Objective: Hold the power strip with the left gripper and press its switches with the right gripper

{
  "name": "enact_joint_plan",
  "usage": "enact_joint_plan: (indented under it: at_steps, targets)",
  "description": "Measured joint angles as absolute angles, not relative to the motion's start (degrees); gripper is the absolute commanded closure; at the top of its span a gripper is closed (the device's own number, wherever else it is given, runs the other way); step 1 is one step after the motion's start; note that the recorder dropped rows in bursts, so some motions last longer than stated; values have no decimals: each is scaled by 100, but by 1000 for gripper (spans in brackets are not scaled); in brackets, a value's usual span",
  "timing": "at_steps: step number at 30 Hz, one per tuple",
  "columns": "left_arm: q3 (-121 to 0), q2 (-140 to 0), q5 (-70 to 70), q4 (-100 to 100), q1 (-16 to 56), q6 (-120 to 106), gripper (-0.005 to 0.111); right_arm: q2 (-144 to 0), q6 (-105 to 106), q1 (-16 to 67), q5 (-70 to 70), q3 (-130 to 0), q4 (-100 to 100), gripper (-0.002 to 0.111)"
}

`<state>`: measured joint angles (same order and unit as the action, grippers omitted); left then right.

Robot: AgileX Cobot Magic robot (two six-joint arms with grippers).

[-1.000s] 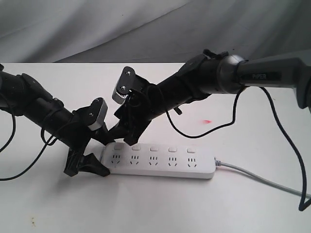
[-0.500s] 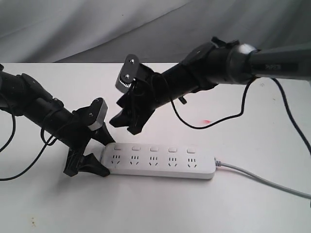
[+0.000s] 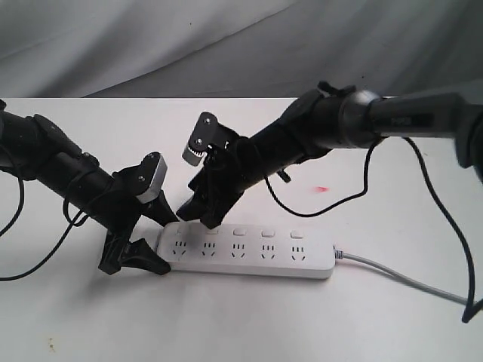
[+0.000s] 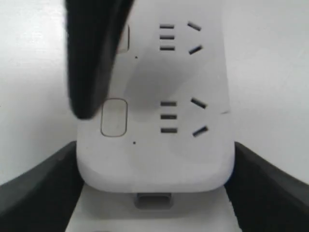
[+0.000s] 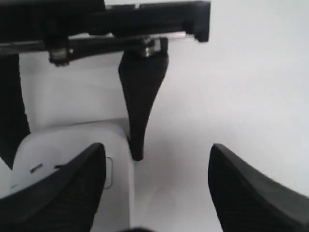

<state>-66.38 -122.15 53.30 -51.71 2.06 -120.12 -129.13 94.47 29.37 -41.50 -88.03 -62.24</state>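
Note:
The white power strip (image 3: 249, 253) lies flat on the table, its grey cord (image 3: 407, 276) at the right end. My left gripper (image 3: 170, 243) is shut on the strip's left end, one black wedge jaw pressed against each long side (image 4: 154, 159). My right gripper (image 3: 198, 216) stands open, low over the left end of the row of switches (image 3: 267, 232). One of its fingers (image 4: 91, 58) hangs beside the first button (image 4: 114, 117) and partly covers the second; the other is past the strip's far edge. I cannot tell whether it touches. In the right wrist view the right gripper (image 5: 157, 150) straddles the strip's edge (image 5: 118, 145).
A loose black cable (image 3: 324, 197) droops from the right arm onto the table behind the strip. A small red spot (image 3: 323, 188) marks the tabletop. Grey cloth (image 3: 226, 45) hangs behind the table's back edge.
The right gripper lifted off the strip's left end, then came back down to about the same low spot. The left gripper and the strip have not moved.

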Motion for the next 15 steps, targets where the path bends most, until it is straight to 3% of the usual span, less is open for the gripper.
enact_joint_plan:
  at_steps: [15]
  targets:
    - [-6638, -12215, 5330, -5171, 206, -12012, 60, -12462, 8456, 2532, -4592, -8803, -5242, 51]
